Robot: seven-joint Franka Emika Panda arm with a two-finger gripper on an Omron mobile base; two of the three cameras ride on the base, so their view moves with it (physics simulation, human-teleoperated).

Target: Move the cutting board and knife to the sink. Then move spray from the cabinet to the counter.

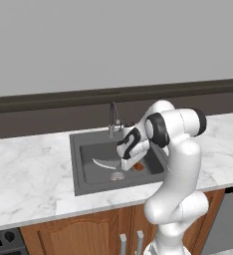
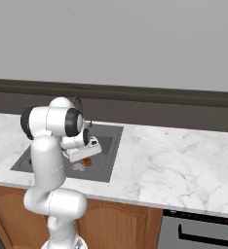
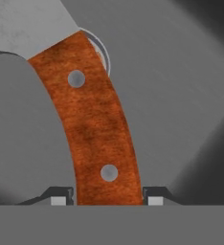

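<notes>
- Hand (image 3: 108, 201) down in dark grey recessed metal sink (image 1: 83, 149), pinching small knife w/ silver blade & curved reddish-brown wooden handle (image 3: 97, 129): a fingertip (image 3: 59, 200) on each side of handle's butt end.
- Blade (image 1: 104, 163) lies low over basin floor, near drain.
- Knife prob. light, stiff; riveted wood grips better than slick blade, so handle is right hold.
- White marble countertop (image 1: 29, 174) surrounds sink.

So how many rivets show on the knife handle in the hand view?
2. On the knife handle between the gripper fingertips: one rivet near the blade end, one rivet near the fingertips. More may be hidden below.
</notes>
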